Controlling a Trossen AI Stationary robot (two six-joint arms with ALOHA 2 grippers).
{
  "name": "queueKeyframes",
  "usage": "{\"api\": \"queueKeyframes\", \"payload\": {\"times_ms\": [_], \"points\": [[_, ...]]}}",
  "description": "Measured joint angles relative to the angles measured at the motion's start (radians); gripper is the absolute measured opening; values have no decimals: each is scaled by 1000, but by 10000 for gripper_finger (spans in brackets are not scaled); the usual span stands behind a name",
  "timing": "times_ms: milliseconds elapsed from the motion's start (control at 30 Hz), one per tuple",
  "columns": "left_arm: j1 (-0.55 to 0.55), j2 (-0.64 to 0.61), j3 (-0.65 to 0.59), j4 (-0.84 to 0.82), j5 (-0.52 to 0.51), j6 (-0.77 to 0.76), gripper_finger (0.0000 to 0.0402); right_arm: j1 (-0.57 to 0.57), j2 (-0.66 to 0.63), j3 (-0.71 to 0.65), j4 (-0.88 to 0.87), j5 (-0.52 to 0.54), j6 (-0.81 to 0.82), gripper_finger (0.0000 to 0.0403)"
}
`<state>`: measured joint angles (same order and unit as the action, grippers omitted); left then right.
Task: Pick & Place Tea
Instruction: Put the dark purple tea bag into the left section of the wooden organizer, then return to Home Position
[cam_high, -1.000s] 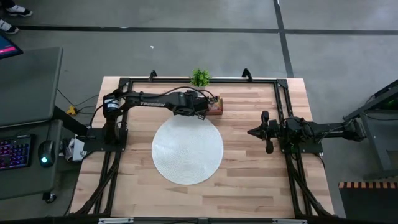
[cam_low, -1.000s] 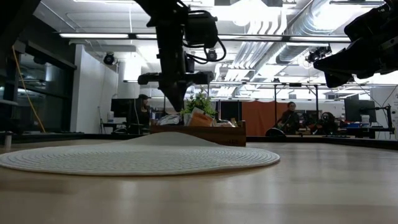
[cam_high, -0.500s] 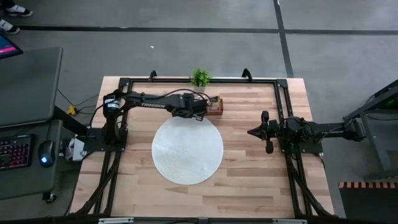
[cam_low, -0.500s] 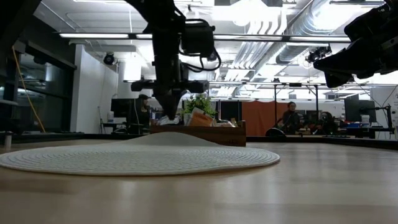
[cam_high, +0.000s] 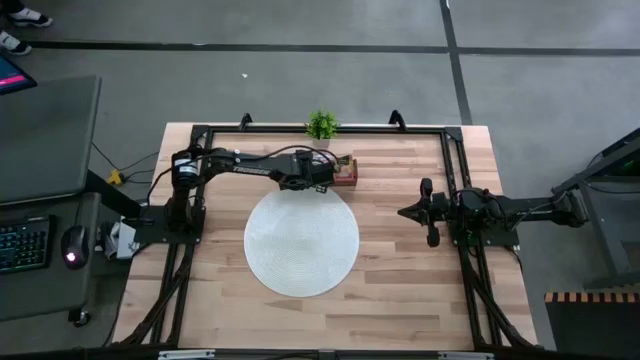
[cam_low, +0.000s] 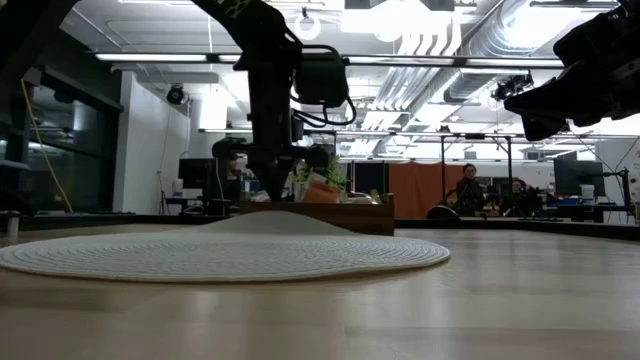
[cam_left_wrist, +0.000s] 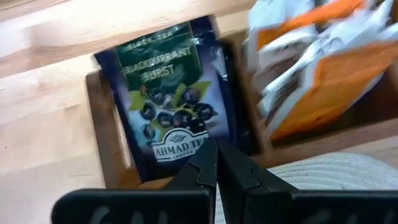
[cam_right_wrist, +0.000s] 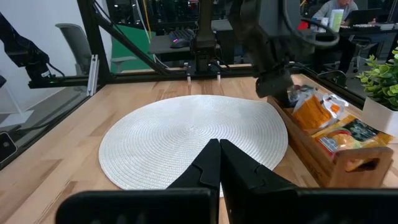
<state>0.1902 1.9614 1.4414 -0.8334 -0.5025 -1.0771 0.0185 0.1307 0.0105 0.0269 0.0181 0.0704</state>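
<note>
Tea: your sachets sit in the wooden tray (cam_right_wrist: 323, 152) at the far edge of the table, just past the mat. A dark blackcurrant sachet (cam_left_wrist: 168, 106) lies flat in one end compartment; orange and white sachets (cam_left_wrist: 317, 68) stand crowded and tilted in the compartment beside it.

Tray: brown, with compartments, touching or just beside the far rim of the round woven mat (cam_high: 301, 240) — you cannot tell which.

Left gripper (cam_left_wrist: 217, 163): fingers pressed together, empty, tips hanging just over the near edge of the blackcurrant sachet's compartment. In the low view it points down at a slant at the tray's left end (cam_low: 268, 180).

Right gripper (cam_right_wrist: 219, 163): fingers closed with nothing between them, held above the right side of the table (cam_high: 400, 300), well apart from the tray, pointing toward the mat.

Beyond: a small green plant (cam_high: 321, 124) stands at the far table edge — behind the tray. People sit at desks in the room past the table.
</note>
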Motion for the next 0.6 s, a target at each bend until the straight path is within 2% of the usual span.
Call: {"api": "queueKeyframes", "payload": {"times_ms": [333, 600], "points": [[0, 22, 3, 28, 1, -2, 0, 0, 0, 0, 1, 0, 0, 1], [0, 24, 67, -84, -38, -2, 0, 0, 0, 0, 2, 0, 0, 1]]}}
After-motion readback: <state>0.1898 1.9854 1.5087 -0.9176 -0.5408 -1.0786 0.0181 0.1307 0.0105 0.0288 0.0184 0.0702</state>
